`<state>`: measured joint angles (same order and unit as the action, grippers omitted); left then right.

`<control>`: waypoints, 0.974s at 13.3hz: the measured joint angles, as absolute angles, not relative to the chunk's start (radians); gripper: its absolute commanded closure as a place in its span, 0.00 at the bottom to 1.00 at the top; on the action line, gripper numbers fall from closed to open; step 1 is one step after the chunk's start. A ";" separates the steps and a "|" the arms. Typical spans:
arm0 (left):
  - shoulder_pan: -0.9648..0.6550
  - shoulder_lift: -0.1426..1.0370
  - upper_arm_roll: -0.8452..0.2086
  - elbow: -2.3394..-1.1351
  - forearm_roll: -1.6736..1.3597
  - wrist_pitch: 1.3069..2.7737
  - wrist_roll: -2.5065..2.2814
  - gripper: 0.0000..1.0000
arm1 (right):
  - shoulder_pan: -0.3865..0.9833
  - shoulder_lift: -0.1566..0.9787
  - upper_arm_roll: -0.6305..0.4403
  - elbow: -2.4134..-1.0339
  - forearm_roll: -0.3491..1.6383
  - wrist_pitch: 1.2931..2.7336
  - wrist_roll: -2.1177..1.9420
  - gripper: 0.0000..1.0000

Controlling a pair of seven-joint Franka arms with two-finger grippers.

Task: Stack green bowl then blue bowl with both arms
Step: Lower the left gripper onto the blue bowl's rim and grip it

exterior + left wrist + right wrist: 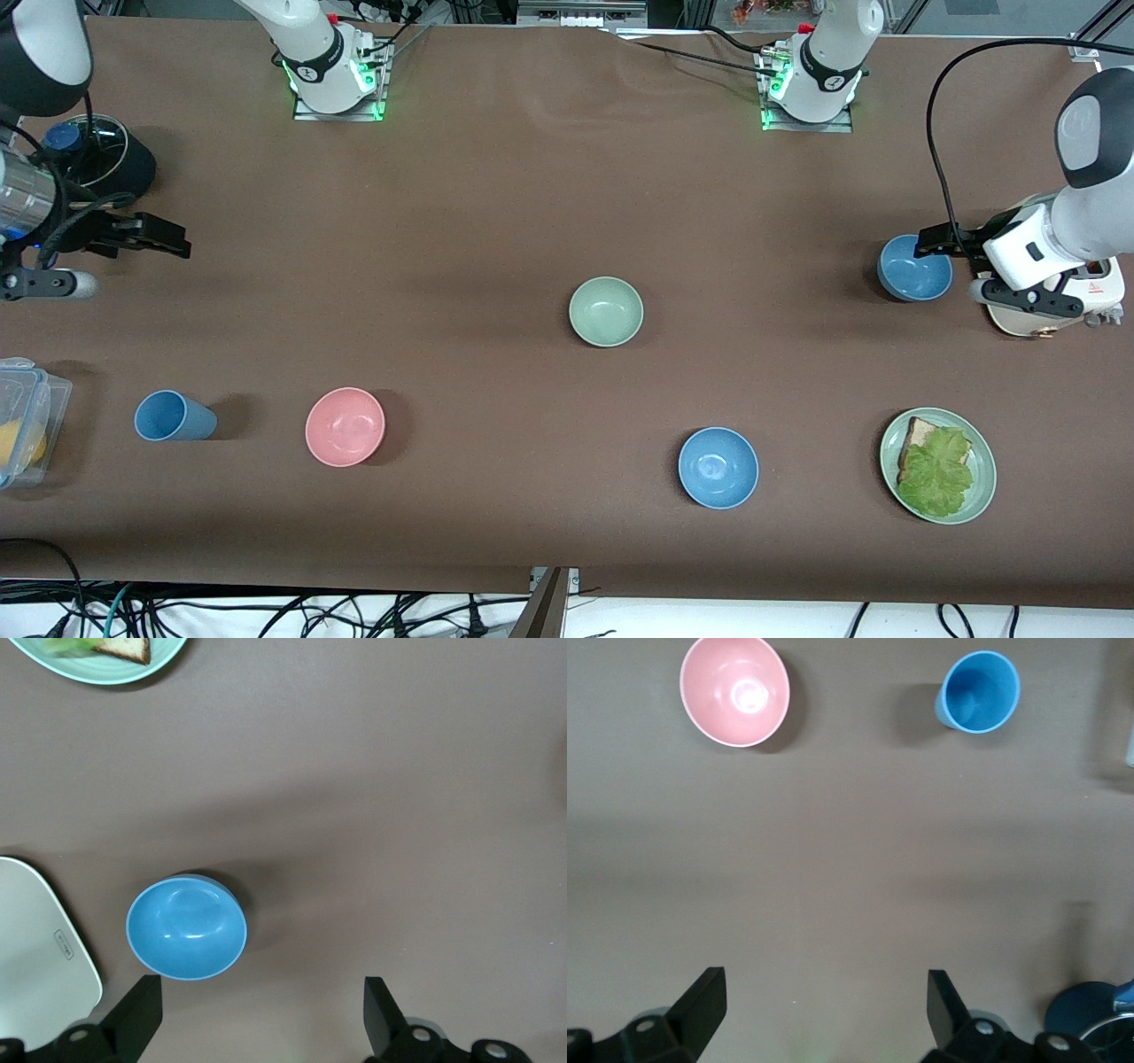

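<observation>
The green bowl (pixel 606 311) stands upright and empty near the middle of the table. One blue bowl (pixel 718 467) stands nearer the front camera than the green bowl. A second blue bowl (pixel 914 268) stands toward the left arm's end and also shows in the left wrist view (pixel 187 927). My left gripper (pixel 941 240) hovers open and empty beside this bowl; in the left wrist view (pixel 261 992) the bowl lies just ahead of one finger, not between the two. My right gripper (pixel 164 239) hangs open and empty over bare table at the right arm's end, as the right wrist view (pixel 824 988) also shows.
A pink bowl (pixel 345 426) and a blue cup (pixel 174 416) stand toward the right arm's end. A green plate (pixel 985 483) holds bread and lettuce. A white device (pixel 1054 312) lies under the left hand. A clear box (pixel 27 416) and a black round object (pixel 111 164) sit near the right arm's end.
</observation>
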<state>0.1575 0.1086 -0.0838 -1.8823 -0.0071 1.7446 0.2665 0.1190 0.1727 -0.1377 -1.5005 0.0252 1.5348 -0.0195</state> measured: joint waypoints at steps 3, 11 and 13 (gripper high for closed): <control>0.161 0.108 -0.089 -2.017 0.037 1.929 0.332 0.01 | 0.120 0.172 -0.140 -1.497 0.025 1.533 -0.020 0.00; 0.347 0.191 -0.084 -2.239 0.041 2.302 0.830 0.00 | 0.133 0.171 -0.120 -1.490 0.024 1.522 -0.020 0.00; 0.379 0.265 -0.084 -2.239 0.041 2.384 0.913 0.00 | 0.135 0.171 -0.107 -1.490 0.024 1.522 -0.020 0.00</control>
<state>0.3791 0.2655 -0.0837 -2.2393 0.0414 2.3835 0.9134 0.1353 0.1709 -0.1071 -1.4897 0.0242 1.5219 -0.0199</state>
